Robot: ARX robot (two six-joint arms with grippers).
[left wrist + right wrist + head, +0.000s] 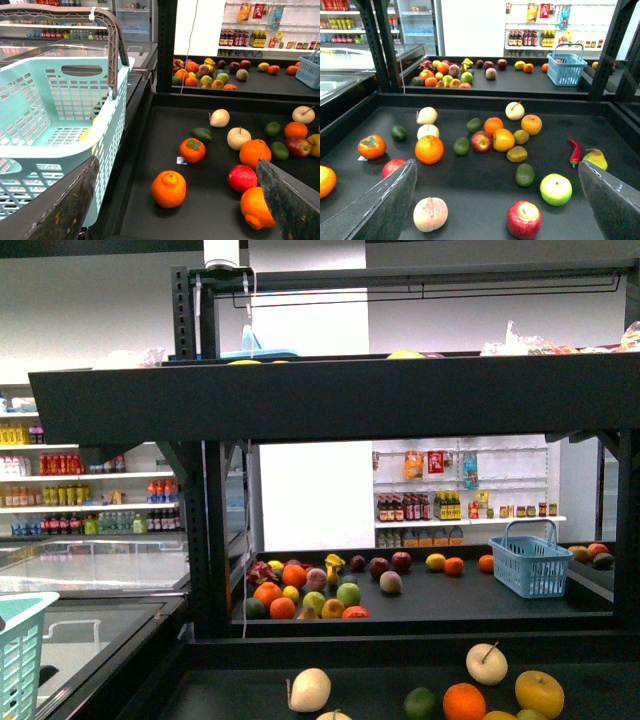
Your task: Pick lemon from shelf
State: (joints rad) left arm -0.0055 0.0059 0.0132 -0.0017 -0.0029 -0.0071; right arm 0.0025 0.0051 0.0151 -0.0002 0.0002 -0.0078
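Note:
The lemon (435, 562), bright yellow and oval, lies on the far tier of the black shelf (330, 398), next to an orange and left of the blue basket. It also shows small in the left wrist view as the lemon (263, 66) and in the right wrist view as the lemon (520, 65). My left gripper (176, 161) hangs open over the near tier, above an orange (168, 189), far short of the lemon. Open too, my right gripper (496, 163) sits over mixed fruit on the near tier. Neither arm shows in the front view.
A teal basket (55, 125) stands close on the left gripper's side. A blue basket (530, 562) sits on the far tier, right of the lemon. A pile of fruit (305, 592) fills that tier's left end. Black uprights (205, 540) and a tier edge (420, 620) divide the tiers.

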